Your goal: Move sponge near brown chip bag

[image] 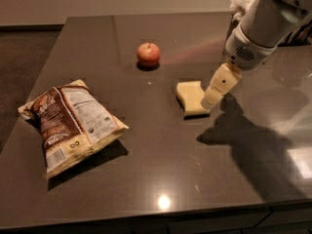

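The pale yellow sponge lies flat on the dark table, right of centre. The brown chip bag lies on its side at the left, its cream text panel and barcode facing up. My gripper hangs from the white arm at the upper right, its pale yellow fingers angled down over the sponge's right edge and covering part of it. I cannot tell whether it touches the sponge.
A red apple stands at the back centre. A metal cup holding crumpled white napkins is at the back right, partly behind the arm. The table's front edge runs along the bottom.
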Tool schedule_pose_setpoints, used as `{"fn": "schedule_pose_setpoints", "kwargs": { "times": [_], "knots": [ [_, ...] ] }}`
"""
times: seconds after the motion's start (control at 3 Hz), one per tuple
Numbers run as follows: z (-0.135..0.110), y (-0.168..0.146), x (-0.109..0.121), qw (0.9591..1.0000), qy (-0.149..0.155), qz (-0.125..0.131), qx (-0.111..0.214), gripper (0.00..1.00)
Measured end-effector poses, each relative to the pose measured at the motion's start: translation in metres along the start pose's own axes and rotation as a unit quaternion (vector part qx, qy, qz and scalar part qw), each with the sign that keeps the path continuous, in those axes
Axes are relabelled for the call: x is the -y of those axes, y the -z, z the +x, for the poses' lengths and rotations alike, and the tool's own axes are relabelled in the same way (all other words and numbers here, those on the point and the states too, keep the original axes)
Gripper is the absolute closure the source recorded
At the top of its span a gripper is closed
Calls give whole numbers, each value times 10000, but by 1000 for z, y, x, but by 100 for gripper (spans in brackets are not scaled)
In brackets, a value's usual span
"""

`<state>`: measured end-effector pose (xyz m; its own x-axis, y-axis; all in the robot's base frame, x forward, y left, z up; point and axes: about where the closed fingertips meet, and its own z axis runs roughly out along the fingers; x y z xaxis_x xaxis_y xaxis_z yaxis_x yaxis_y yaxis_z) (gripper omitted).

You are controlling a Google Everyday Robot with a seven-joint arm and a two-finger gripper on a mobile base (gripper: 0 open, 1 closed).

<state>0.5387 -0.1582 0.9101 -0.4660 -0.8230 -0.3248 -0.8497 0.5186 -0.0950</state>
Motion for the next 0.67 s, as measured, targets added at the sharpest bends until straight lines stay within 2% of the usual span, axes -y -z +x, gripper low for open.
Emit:
{"fn": "schedule_pose_setpoints", "kwargs": {
  "times": [0.33, 0.67],
  "knots": [
    [-8, -27, -3, 9997, -228, -86, 17, 0],
    [-18, -46, -10, 9995, -268, -134, -70, 0]
  ]
}}
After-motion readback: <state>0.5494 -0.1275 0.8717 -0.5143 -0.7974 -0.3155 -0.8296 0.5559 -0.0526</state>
